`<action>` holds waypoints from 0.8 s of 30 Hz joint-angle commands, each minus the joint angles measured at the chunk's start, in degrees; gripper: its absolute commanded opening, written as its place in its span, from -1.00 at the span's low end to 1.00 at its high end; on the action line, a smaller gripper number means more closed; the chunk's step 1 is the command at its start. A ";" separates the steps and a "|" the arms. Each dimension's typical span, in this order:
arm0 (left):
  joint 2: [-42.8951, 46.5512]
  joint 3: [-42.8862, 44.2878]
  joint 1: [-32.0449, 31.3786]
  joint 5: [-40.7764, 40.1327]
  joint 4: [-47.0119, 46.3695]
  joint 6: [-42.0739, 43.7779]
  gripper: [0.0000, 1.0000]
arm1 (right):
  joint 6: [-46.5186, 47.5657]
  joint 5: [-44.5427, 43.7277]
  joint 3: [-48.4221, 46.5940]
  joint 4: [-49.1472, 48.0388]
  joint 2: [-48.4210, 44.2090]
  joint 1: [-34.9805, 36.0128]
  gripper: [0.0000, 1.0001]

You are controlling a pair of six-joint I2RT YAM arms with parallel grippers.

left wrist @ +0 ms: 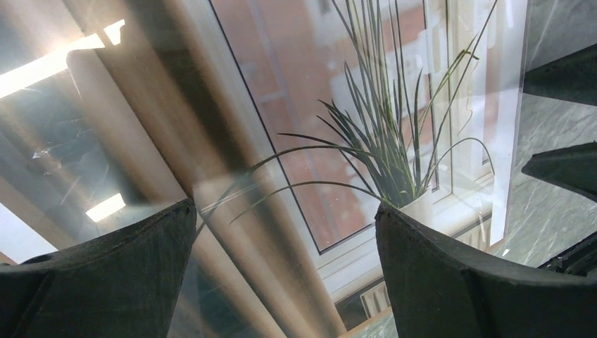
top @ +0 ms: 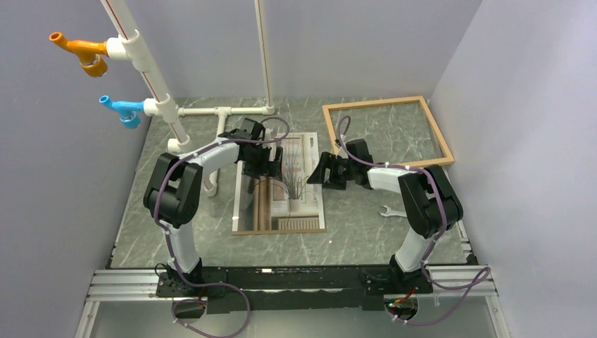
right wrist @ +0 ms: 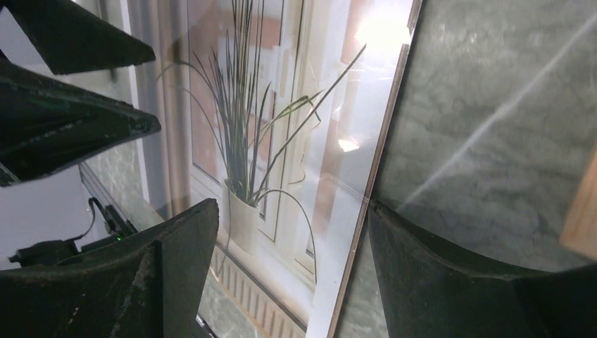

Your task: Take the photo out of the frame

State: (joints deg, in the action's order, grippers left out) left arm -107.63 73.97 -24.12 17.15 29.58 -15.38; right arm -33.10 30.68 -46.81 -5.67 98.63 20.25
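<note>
The photo [top: 292, 201], a print of a spiky potted plant by a window, lies flat on the table between the arms, outside the frame, with glare across its glossy surface. The light-wood frame [top: 373, 103] lies empty at the back right. My left gripper [top: 273, 160] is open and hovers low over the photo's far part; its view shows the plant [left wrist: 366, 141] between the spread fingers [left wrist: 285, 208]. My right gripper [top: 327, 170] is open at the photo's right edge [right wrist: 267, 141]; its fingers [right wrist: 292, 205] straddle the thin brown edge.
A white pipe structure [top: 172, 116] with orange [top: 81, 51] and blue [top: 121, 109] fittings stands at the back left. A small wrench [top: 387, 210] lies by the right arm. Purple walls close in the sides and back. The two grippers face each other closely.
</note>
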 commanded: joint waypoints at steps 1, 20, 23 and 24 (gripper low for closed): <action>-0.56 1.62 0.54 1.48 -0.14 -0.15 0.98 | -1.20 0.11 -3.81 -1.08 3.88 -0.04 0.58; 4.85 1.61 0.97 -2.65 -0.17 1.75 0.98 | -4.26 5.01 -2.32 -3.80 -2.09 -0.04 0.56; 7.24 0.99 1.00 -4.08 -0.86 2.31 0.99 | -4.74 5.45 -2.27 -4.08 -2.02 -0.04 0.56; 7.88 0.85 1.00 -4.46 -1.00 2.43 0.99 | -5.04 5.91 -2.10 -4.60 -1.85 -0.04 0.56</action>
State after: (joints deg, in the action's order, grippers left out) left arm -105.89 74.50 -23.42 15.09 30.24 -14.70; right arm -36.75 33.93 -49.01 -7.11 98.91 20.14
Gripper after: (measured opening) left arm 0.993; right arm 0.784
